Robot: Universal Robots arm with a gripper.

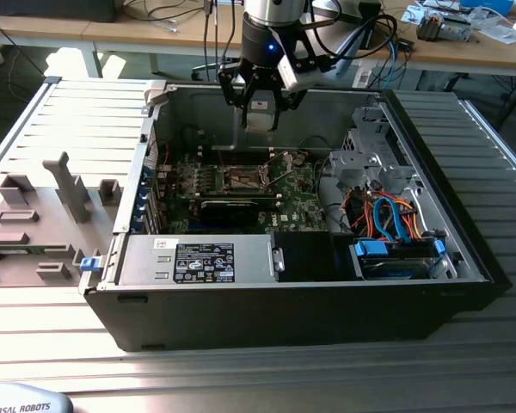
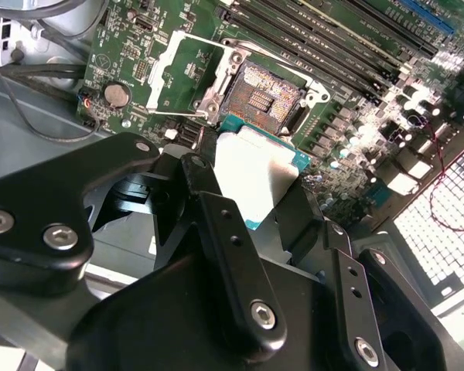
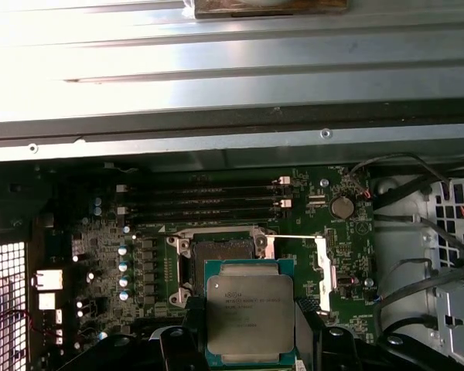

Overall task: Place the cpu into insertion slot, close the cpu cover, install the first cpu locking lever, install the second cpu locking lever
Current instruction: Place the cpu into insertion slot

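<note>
- Gripping the cpu (image 3: 250, 311), the tool (image 1: 259, 110) hovers above the motherboard (image 1: 301, 202).
- Insertion slot (image 2: 267, 93) lies bare; cpu cover (image 2: 166, 66) stands swung open.
- None of the four steps looks done.

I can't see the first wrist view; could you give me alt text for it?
A gripper holds a square silver chip above a green circuit board, close to its empty socket. The socket's metal cover is flipped open to one side.
</note>
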